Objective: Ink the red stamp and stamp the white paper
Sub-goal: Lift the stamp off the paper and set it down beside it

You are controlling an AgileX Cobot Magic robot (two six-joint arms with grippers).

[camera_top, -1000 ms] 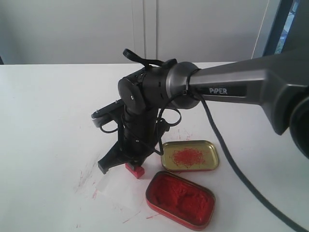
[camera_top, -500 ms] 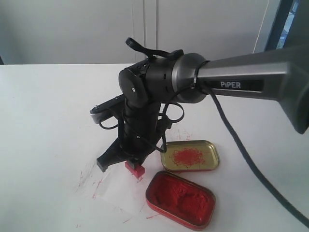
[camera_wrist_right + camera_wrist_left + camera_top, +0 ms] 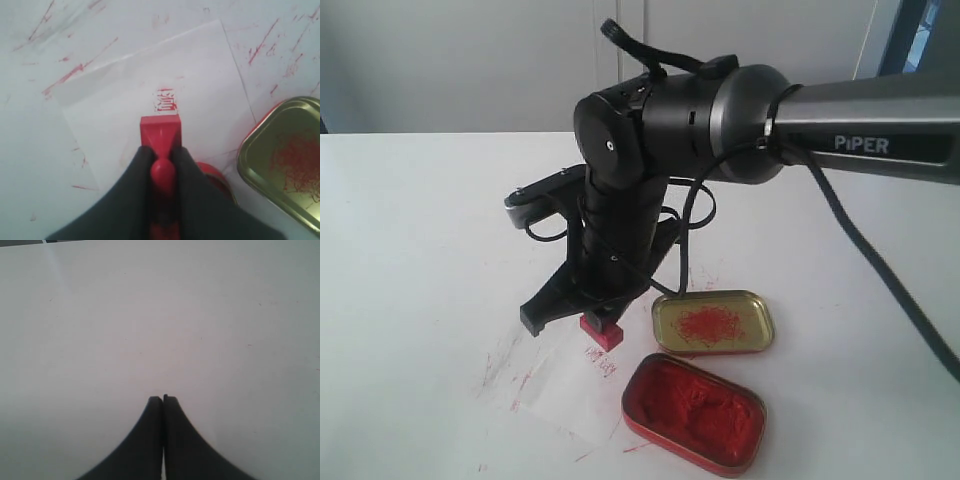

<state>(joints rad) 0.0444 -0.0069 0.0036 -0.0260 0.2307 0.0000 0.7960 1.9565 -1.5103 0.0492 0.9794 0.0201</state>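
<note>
My right gripper is shut on the knobbed handle of the red stamp. It holds the stamp a little above the white paper. A small red imprint shows on the sheet just beyond the stamp's base. The left gripper appears only in the left wrist view, its fingers pressed together over bare white table, holding nothing.
The red-filled ink tin lies near the front edge, right of the paper. Its gold lid with red smears lies behind the tin. Red streaks mark the table around the sheet.
The right arm has risen and drawn back, lifting the stamp off the paper. A fresh red imprint now shows where the stamp sat.
</note>
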